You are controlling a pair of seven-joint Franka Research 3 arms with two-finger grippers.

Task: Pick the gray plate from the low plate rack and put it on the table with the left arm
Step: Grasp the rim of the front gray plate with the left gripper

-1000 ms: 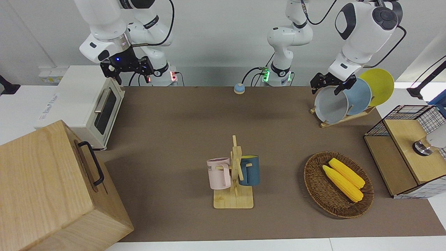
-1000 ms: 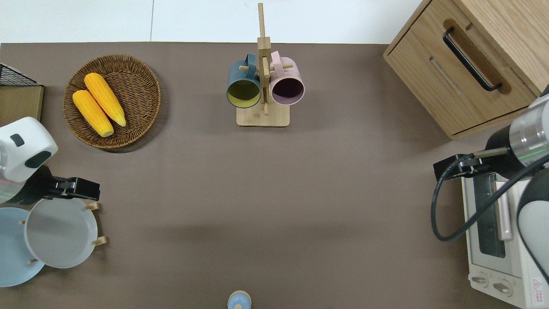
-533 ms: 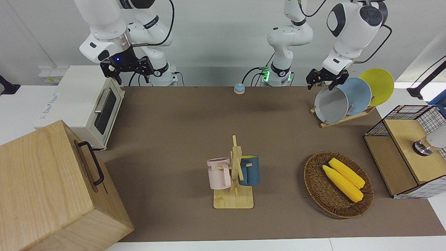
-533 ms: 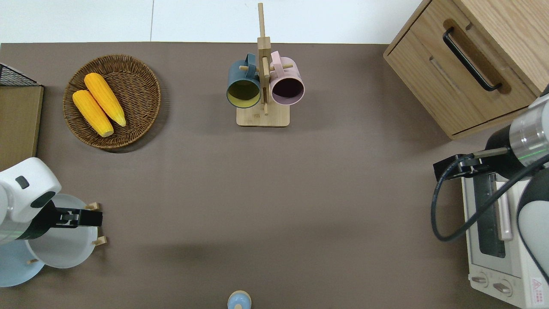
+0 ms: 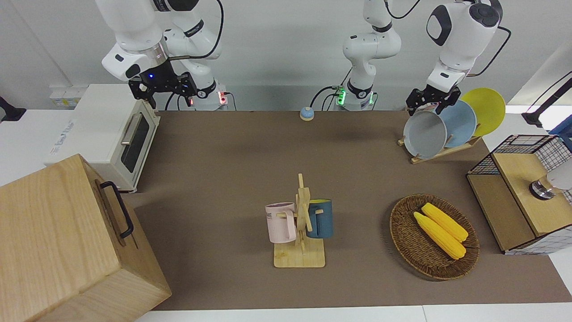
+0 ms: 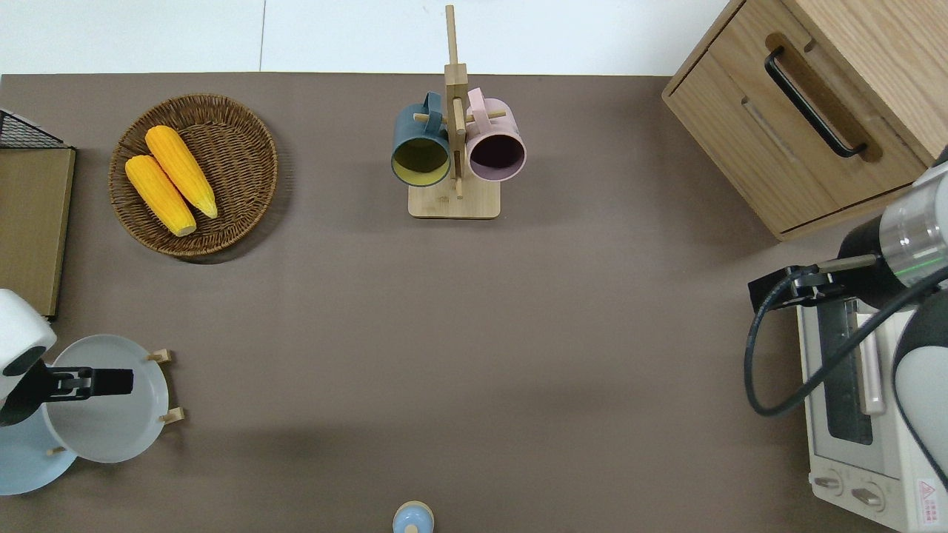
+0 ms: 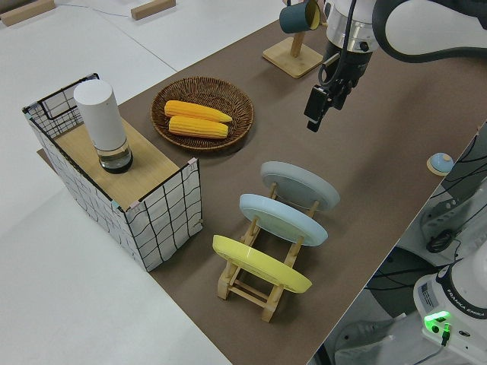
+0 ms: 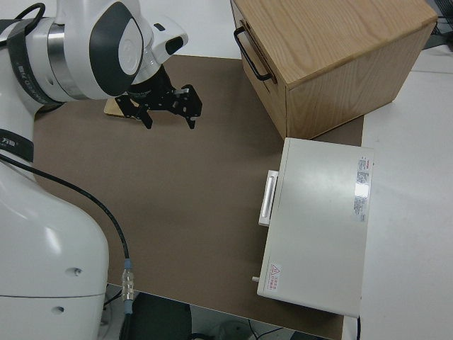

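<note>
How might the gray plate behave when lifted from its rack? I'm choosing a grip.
The gray plate looks rigid, so it should not flex. It leans on the low plate rack pegs, so it may tip once freed. Its matte, thin rim might slip in the left gripper.

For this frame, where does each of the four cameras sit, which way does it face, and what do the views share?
Front: across the table, facing both arms; left gripper over the gray plate.
Overhead: straight down; both grippers enter at the edges, the left gripper over the gray plate.
Left side: raised at the left arm's end, looking diagonally along the table; low plate rack in the foreground.
Right side: above the parked right arm, its gripper open.
Shared: front and overhead both show the mug stand and corn basket.
</note>
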